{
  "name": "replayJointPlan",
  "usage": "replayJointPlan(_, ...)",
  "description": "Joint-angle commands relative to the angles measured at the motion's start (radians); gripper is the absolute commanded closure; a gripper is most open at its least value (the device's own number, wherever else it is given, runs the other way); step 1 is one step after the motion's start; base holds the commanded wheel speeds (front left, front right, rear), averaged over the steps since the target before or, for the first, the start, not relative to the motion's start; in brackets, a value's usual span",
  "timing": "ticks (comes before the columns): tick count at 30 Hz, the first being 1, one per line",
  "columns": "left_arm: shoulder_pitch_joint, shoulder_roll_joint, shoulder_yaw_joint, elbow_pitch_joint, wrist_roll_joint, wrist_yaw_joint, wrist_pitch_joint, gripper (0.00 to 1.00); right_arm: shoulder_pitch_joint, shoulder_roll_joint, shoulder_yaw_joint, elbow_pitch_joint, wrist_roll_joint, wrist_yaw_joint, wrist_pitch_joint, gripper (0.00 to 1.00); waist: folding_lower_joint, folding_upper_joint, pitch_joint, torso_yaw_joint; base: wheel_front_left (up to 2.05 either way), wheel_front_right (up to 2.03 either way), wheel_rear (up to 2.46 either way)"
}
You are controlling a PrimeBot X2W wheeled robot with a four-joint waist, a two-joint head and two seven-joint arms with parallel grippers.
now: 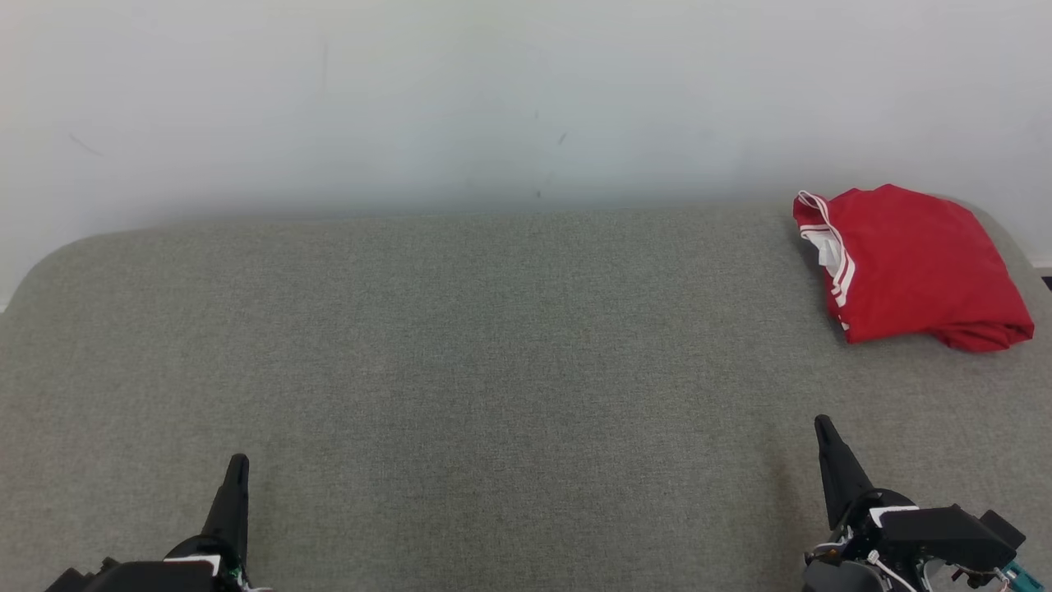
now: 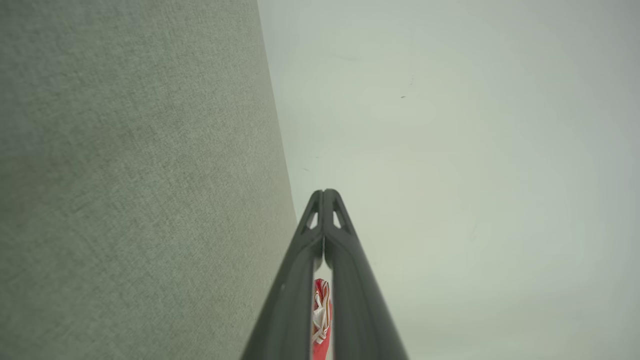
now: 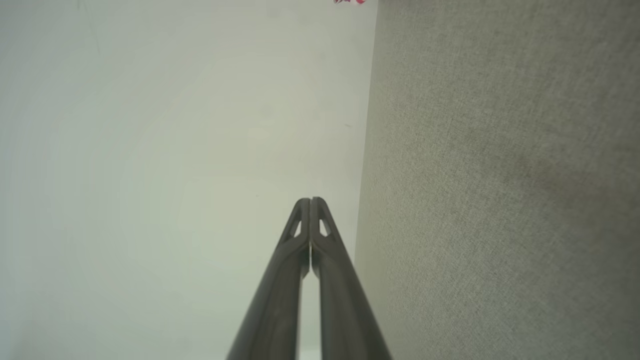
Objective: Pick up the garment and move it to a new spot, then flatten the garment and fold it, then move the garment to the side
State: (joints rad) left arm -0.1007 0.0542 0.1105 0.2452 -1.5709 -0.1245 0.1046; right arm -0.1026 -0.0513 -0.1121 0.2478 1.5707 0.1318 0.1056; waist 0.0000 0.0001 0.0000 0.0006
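Garment lies folded at the worktop's far right edge, left claw and right claw pressed together, empty, at its near edge, so the task looks finished.

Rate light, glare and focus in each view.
Head view: even soft light, no glare, red garment crisp. Left wrist view: left gripper sharp, wall hazy and featureless. Right wrist view: right gripper sharp, grey cushion weave clear, no hard shadows.
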Motion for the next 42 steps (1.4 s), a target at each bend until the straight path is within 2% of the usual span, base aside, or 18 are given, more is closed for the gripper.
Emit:
replayJointPlan(1, -0.010, -0.004, 0.004, 0.001, -0.025, -0.009, 0.007, 1.00, -0.008, 0.002, -0.003, -0.004, 0.020, -0.002, 0.007, 1.00, 0.0000, -0.0001, 0.001, 0.000, 0.00, 0.00, 0.00)
replayJointPlan(5, -0.014, -0.006, 0.006, 0.001, -0.048, -0.009, 0.014, 1.00, -0.011, 0.002, -0.004, -0.005, 0.049, -0.002, 0.012, 1.00, 0.0000, -0.0001, 0.003, -0.001, 0.00, 0.00, 0.00)
replayJointPlan(42, -0.014, -0.006, 0.006, 0.001, -0.044, -0.009, 0.012, 1.00, -0.009, 0.002, -0.003, -0.004, 0.043, -0.002, 0.012, 1.00, 0.0000, -0.0001, 0.003, -0.001, 0.00, 0.00, 0.00)
